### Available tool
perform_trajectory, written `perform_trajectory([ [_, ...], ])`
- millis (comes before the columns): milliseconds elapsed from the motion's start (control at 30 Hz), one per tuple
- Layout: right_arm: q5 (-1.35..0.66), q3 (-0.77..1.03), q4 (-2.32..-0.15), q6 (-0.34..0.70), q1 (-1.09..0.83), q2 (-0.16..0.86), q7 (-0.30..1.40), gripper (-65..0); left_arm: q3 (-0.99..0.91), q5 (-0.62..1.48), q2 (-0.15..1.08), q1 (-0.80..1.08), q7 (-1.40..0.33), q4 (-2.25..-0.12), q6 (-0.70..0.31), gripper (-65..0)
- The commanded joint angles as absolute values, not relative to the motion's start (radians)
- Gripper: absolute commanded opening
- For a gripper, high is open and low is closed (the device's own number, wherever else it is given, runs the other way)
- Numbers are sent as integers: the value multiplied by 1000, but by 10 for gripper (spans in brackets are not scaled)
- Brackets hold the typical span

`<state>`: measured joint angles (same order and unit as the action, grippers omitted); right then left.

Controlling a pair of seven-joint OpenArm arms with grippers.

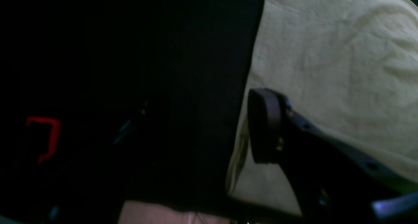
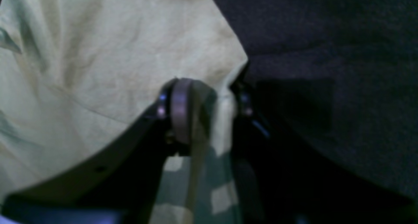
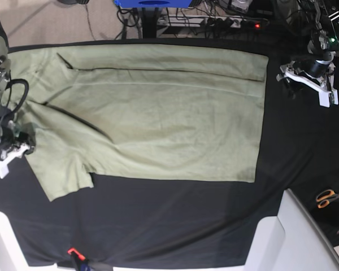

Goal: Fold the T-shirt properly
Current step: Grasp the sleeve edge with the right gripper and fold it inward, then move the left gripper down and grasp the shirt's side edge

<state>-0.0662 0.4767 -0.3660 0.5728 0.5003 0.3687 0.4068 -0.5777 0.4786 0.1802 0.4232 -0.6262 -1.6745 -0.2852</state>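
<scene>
Shirt: the T-shirt [image 3: 158,113] lies spread flat on the black-clothed bench [image 3: 175,220], one long edge already turned over along its far side, a short sleeve [image 3: 59,169] sticking out toward the near edge.
My right jaws [image 2: 202,103]: closing on the shirt's shoulder edge, above that sleeve; the wrist view shows cloth between the pads, not yet pinched.
My left jaws [image 1: 196,126]: beside the shirt's opposite end, at its hem [image 3: 260,113], holding nothing. One pad is clear; the other is lost in darkness, so I cannot tell how wide they stand.
Step, as I judge it: fold the sleeve in over the shirt body.
Doing it well: lift only slightly, carry the cloth low across the body, lay it down flat.
Risk: a high pull could drag the shirt and rumple the turned edge.
Also present: scissors [image 3: 327,197] beyond the hem end.
</scene>
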Motion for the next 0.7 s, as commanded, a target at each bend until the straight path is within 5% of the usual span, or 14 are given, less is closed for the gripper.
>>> perform_trajectory([
  [0, -73, 476, -380, 579, 527, 389, 386, -521, -582, 489, 193, 414, -607, -1675, -286, -296],
  [200, -73, 475, -380, 579, 527, 389, 389, -644, -581, 487, 208, 268, -610, -1555, -285, -295],
  [367, -73, 475, -380, 579, 522, 389, 390, -648, -581, 487, 254, 81, -684, -1376, -285, -283],
  [533, -73, 475, -380, 581, 521, 389, 390, -648, -538, 487, 266, -90, -717, -1159, -285, -99],
  [667, -73, 475, -380, 581, 521, 389, 390, -648, -417, 487, 265, -173, -705, -1030, -282, -67],
])
